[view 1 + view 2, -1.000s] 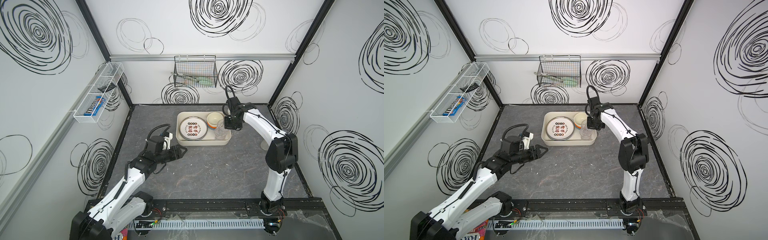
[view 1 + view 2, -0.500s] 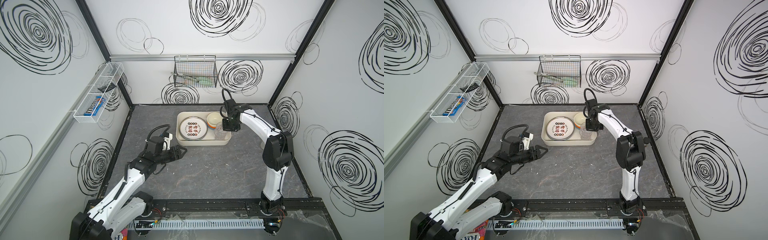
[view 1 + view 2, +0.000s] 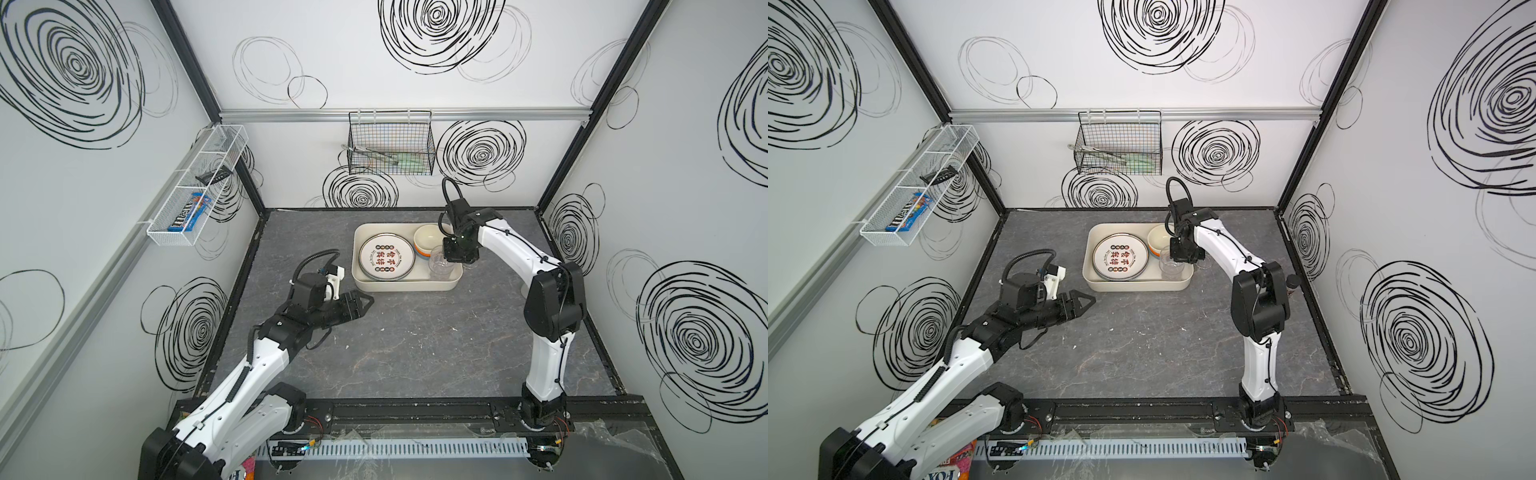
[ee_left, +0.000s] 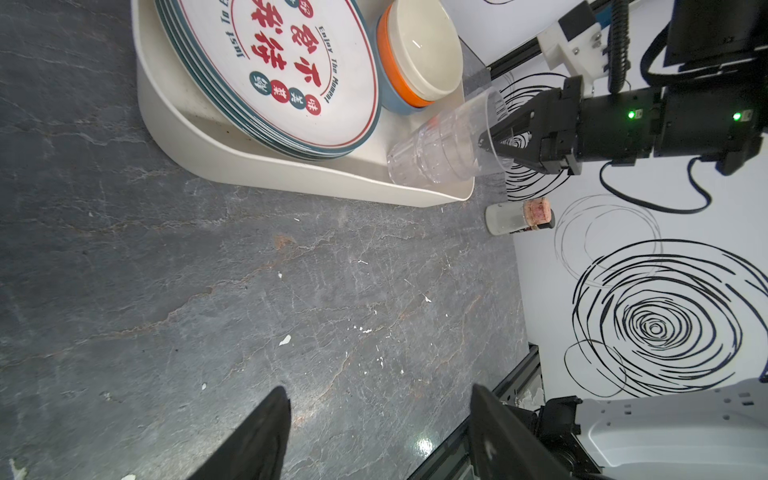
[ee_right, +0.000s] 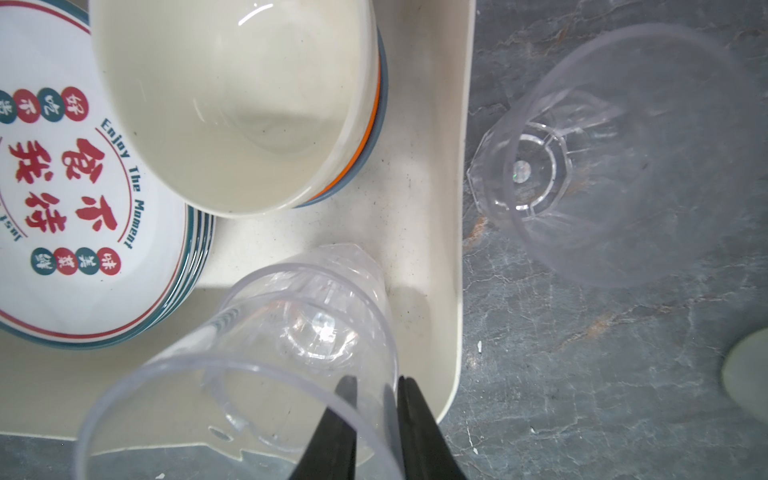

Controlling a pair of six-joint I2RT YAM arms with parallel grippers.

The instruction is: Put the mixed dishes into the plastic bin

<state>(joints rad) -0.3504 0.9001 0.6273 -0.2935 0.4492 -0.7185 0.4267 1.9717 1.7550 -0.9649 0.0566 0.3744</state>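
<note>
The plastic bin (image 3: 401, 286) sits at 12 o'clock on the grey table (image 3: 415, 345). Inside it, stacked plates (image 3: 386, 255) fill the 9 o'clock side, nested bowls (image 3: 428, 239) the 1 o'clock corner, and nested clear cups (image 3: 440, 266) stand at 4 o'clock. The right gripper (image 5: 376, 399) straddles the topmost rim, one finger inside and one outside — whether it pinches the wall cannot be told. A lone cup (image 5: 540, 174), also clear, sits on the table just outside the bin's wall. At the bin's 8 o'clock the left gripper (image 4: 378, 390) hangs spread wide and empty.

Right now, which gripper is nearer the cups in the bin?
Right. The right gripper straddles the rim of the cups; the left gripper hovers outside the bin, off its opposite end.
</note>
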